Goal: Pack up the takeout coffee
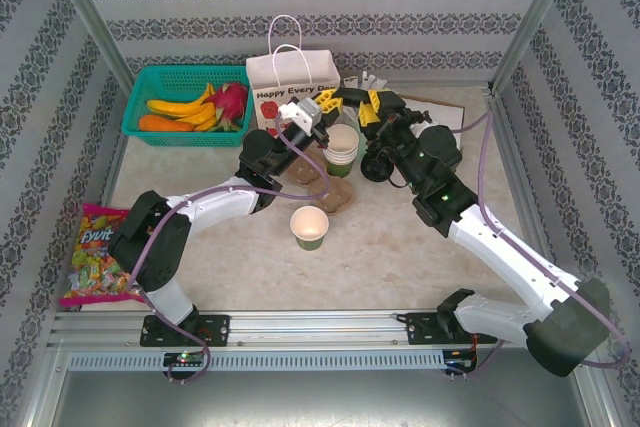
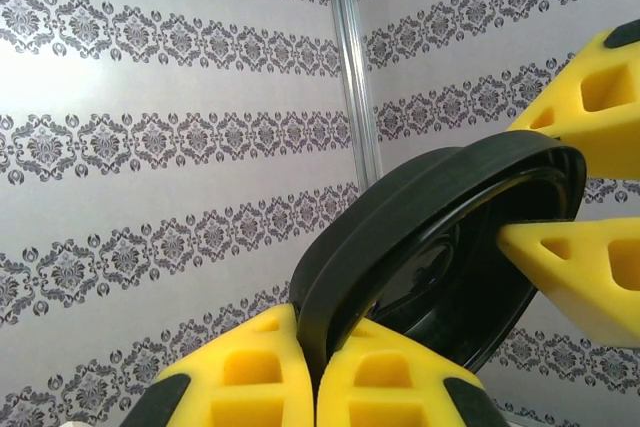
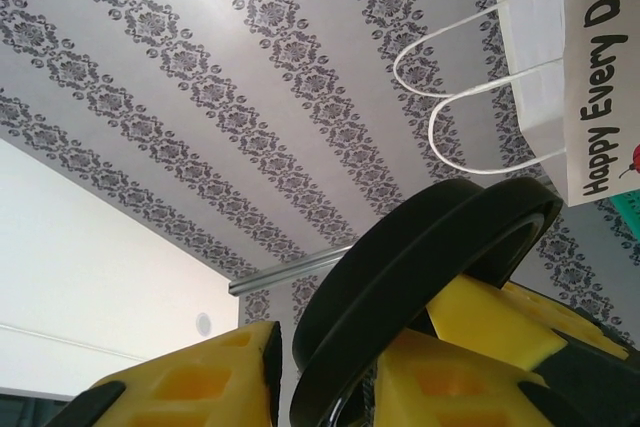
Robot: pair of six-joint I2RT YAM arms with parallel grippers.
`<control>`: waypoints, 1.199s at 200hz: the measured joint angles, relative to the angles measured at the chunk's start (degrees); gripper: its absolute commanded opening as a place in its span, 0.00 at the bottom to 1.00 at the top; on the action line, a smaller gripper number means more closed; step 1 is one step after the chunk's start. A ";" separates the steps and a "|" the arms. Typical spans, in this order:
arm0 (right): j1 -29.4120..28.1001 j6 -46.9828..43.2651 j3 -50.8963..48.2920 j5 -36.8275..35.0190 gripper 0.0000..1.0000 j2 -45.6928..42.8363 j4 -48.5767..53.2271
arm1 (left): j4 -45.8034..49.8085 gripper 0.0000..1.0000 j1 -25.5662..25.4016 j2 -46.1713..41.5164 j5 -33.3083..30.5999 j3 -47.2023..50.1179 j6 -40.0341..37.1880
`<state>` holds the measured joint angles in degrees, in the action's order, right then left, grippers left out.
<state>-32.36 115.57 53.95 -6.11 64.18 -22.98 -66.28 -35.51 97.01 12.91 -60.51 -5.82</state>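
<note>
Left claw [image 1: 330, 103] and right claw [image 1: 363, 105] meet tip to tip at upper centre of the top view, just in front of the white bag [image 1: 293, 82]. What is between them is too small to make out there. Below them sits a stack of cups [image 1: 343, 147], with brown cardboard pieces [image 1: 332, 194] lower still. The lidless green cup [image 1: 309, 227] stands upright alone in the lower middle of the frame, well apart from both claws, on the table [image 1: 400, 257]. A green basket [image 1: 134, 107] of fruit is at upper left and a candy pack [image 1: 95, 257] lies at far left. In the left wrist view, the left claw [image 2: 316, 372] at the bottom edge is closed narrow on the rim of the black lid [image 2: 400, 237]. The lid stands tilted and nearly edge-on against the patterned wall. At the right edge the right claw [image 2: 572, 179] is closing on the same rim, one yellow finger outside it and one inside. In the right wrist view, the right claw [image 3: 320, 377] at the bottom is closing on the lid [image 3: 400, 267] between its yellow fingers, again seen nearly edge-on. The bag [image 3: 545, 57] with its looped handles fills the upper right corner.
</note>
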 measured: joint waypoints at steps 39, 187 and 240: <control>0.00 0.15 -0.28 -0.50 0.27 0.09 -0.46 | 0.00 0.00 0.00 0.00 0.24 0.04 0.00; 0.57 -7.96 -4.57 -3.23 0.04 0.57 -10.03 | 2.99 0.97 0.00 -5.73 1.49 5.51 3.23; 4.35 -27.47 -7.93 0.55 0.06 -1.31 -9.77 | 8.76 1.00 0.00 -11.96 0.57 12.41 7.93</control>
<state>-28.01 88.09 46.02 -5.56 62.87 -32.75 -57.52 -35.51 85.06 13.47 -48.10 2.11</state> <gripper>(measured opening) 0.117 0.994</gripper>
